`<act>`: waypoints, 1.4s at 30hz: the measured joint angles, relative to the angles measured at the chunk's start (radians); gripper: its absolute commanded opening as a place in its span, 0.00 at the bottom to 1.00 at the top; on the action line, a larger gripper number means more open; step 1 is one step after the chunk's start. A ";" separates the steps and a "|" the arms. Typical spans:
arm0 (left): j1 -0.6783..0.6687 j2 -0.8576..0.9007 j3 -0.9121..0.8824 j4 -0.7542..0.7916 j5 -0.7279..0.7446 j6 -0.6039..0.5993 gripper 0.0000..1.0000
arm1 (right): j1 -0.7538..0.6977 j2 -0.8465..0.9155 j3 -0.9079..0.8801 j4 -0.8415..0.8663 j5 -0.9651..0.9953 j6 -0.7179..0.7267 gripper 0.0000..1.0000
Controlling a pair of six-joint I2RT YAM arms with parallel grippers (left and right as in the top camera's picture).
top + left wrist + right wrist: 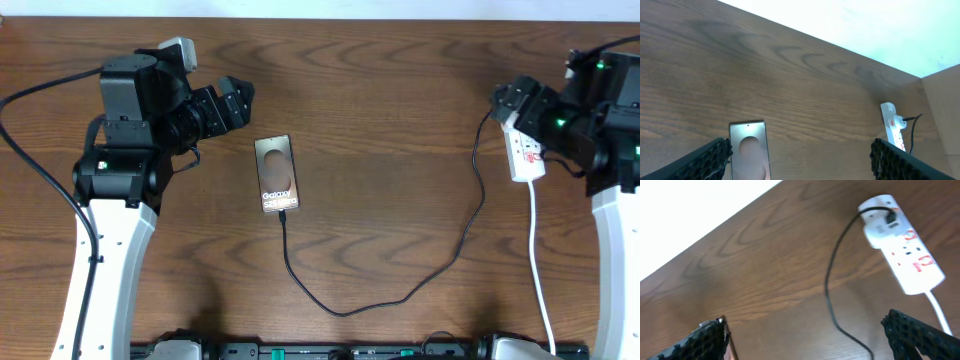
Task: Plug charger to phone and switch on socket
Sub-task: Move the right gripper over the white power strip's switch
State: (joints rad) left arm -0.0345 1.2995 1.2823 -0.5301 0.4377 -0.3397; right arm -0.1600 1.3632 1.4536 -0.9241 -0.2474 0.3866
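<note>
Nearest, on the dark wood-grain table (400,100): slack loop of the charger (347,314), tip at the near end of the phone (277,175). Farther out, phone flat, left of centre; socket (524,158) at right, white plug in its far end. Left gripper (243,103) spread wide, empty, near the phone; right gripper (505,105) likewise, above the socket. Beyond, pale wall (880,30).

Bare wood of the table (390,110) between phone (277,175) and socket (523,152) — a wide lane across the far half. Nearer, the charger (345,313) loops from the phone's near end across and up to the socket; low sweeps there meet it. White cord (540,265) trails from socket to front edge. Left gripper (238,103) hangs left of the phone, apart — bare wood between.
</note>
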 measured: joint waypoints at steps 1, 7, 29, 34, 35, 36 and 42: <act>0.000 0.000 0.000 -0.002 0.000 0.000 0.91 | -0.010 0.000 0.000 -0.006 0.000 -0.006 0.99; 0.000 0.000 0.000 -0.005 0.000 0.000 0.91 | -0.036 0.000 0.000 -0.031 -0.004 -0.049 0.99; 0.000 0.000 0.000 -0.006 0.000 0.000 0.91 | -0.039 0.005 0.000 -0.037 -0.018 -0.098 0.99; 0.000 0.000 0.000 -0.006 0.000 0.000 0.91 | -0.089 0.076 0.001 -0.049 -0.116 -0.172 0.99; 0.000 0.000 0.000 -0.006 0.000 0.000 0.91 | -0.105 0.100 0.002 -0.057 -0.140 -0.190 0.99; 0.000 0.000 0.000 -0.006 0.000 0.000 0.91 | -0.129 0.134 0.004 -0.069 -0.167 -0.213 0.99; 0.000 0.000 0.000 -0.006 0.000 0.000 0.91 | -0.241 0.319 0.005 -0.123 -0.244 -0.334 0.99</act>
State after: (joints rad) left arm -0.0345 1.2999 1.2823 -0.5358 0.4377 -0.3397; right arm -0.4011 1.6821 1.4590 -1.0473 -0.4911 0.0528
